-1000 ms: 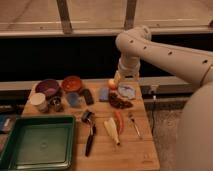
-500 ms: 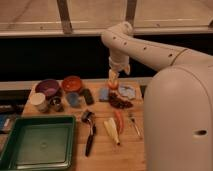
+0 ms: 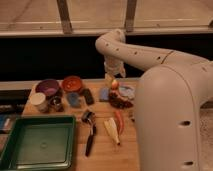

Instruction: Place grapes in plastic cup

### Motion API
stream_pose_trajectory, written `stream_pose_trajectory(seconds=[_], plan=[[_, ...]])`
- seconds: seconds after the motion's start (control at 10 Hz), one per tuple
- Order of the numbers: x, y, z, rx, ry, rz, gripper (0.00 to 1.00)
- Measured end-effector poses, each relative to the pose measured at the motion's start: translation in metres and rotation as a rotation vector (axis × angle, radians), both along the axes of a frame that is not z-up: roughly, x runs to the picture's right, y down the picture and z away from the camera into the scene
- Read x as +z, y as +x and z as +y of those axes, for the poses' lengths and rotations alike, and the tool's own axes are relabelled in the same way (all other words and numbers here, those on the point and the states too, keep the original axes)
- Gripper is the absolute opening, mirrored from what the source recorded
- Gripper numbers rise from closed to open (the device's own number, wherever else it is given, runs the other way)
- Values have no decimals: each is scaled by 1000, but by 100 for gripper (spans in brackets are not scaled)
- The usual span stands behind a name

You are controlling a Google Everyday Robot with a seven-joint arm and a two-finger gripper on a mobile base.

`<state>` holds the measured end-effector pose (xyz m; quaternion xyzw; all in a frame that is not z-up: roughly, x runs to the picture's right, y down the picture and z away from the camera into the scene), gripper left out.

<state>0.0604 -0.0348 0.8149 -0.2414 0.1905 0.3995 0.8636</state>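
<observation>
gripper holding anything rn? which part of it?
Nothing held, as far as shows. The gripper hangs open high up behind the grapes, which lie on the table.

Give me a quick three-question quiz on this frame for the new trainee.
1. True or false: the grapes already sit in the blue plastic cup.
2. Where is the gripper? A) over the table's far edge, near the grapes; B) over the green tray; C) at the white cup.
3. Which long red item lies just in front of the grapes?

Key: 1 false, they lie on the wooden table; 2 A; 3 the chili pepper.
</observation>
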Motion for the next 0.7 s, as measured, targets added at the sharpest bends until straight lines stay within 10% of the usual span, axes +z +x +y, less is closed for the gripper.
stream_pose_trajectory(seconds=[0.7], plan=[[35,-3,55,34,-128,-23,65]])
